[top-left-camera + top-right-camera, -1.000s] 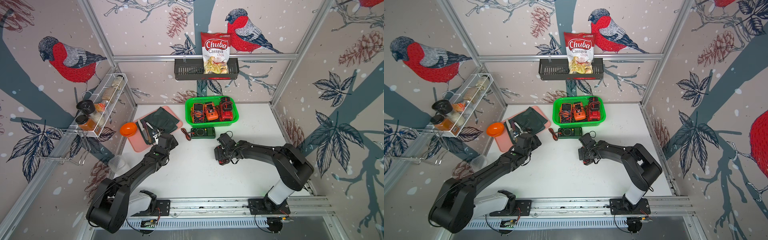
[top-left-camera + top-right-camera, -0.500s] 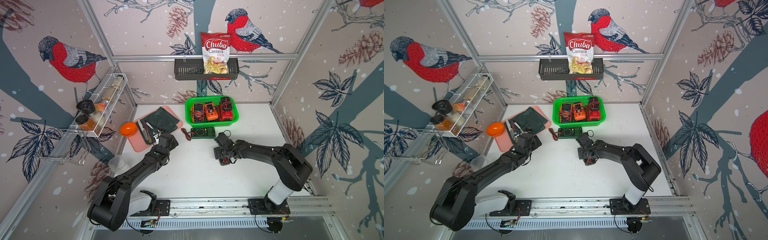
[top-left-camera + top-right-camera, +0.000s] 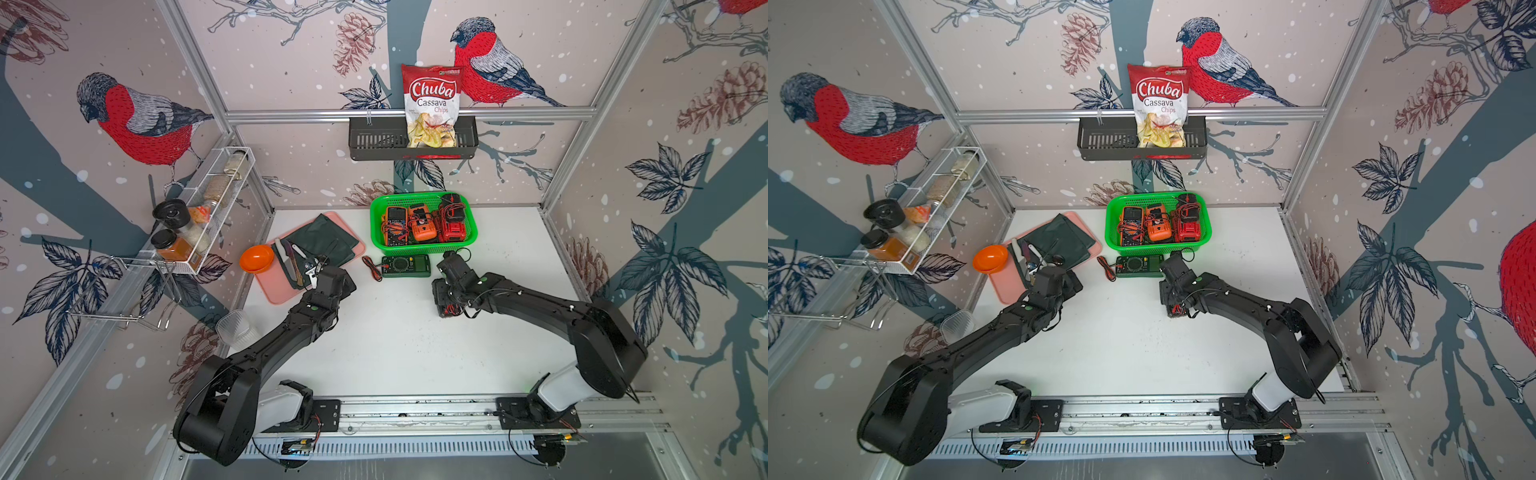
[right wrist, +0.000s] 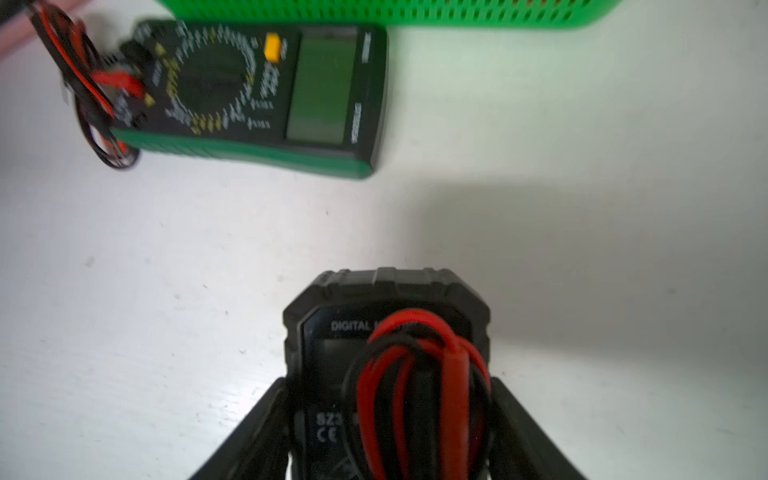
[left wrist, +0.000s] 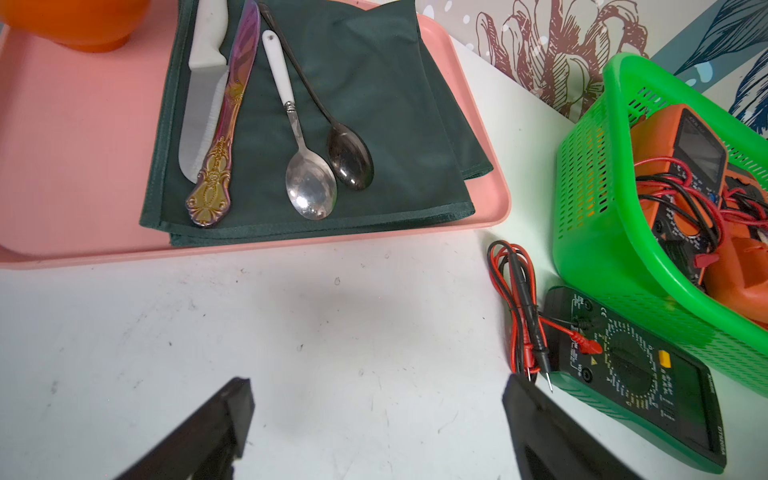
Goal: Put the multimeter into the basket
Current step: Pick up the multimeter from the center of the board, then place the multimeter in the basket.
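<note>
My left arm (image 3: 286,332) reaches forward and inward from its base on the rail, stretched long and low, with the wrist at the far end. The left gripper (image 5: 376,388) has its jaws spread wide. My right arm (image 3: 536,301) folds at the elbow and runs inward, forearm nearly level. The right gripper (image 4: 388,384) sits low, its fingers (image 4: 266,419) against both sides of the black multimeter (image 4: 386,291).

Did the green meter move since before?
No. The green meter lies in the same spot as before, just in front of the basket, with its leads toward the tray.
</note>
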You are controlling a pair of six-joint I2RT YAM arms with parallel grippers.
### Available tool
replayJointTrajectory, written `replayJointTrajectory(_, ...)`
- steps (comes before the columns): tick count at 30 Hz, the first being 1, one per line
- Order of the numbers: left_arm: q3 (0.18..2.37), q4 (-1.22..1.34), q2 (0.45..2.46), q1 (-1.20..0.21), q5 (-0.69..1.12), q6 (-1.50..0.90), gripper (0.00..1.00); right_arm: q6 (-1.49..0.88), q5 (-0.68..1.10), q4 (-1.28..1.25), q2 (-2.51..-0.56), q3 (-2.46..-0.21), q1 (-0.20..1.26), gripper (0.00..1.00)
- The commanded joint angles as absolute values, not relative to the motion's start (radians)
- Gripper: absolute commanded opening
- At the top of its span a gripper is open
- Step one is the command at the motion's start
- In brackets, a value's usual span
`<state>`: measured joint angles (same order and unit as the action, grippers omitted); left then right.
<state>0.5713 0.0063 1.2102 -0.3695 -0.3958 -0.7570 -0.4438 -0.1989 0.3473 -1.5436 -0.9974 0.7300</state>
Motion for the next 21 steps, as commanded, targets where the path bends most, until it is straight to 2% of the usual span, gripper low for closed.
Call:
replayJointTrajectory(1, 0.572, 0.010, 1.198, -0.365, -0.401, -0.738, 0.97, -0.389, -0.218, 0.327, -1.522, -1.076, 0.688, 0.41)
replayJointTrajectory(9, 0.572, 0.020, 1.196, -0.365, -0.377, -0.732, 0.97, -0.289, -0.172, 0.320, -1.663, -1.391, 0.553, 0.41)
replayJointTrajectory(21, 0.582, 0.040, 1.218, -0.365, -0.347, -0.726, 0.97, -0.260, -0.152, 0.396, -2.070, -1.901, 0.514, 0.40)
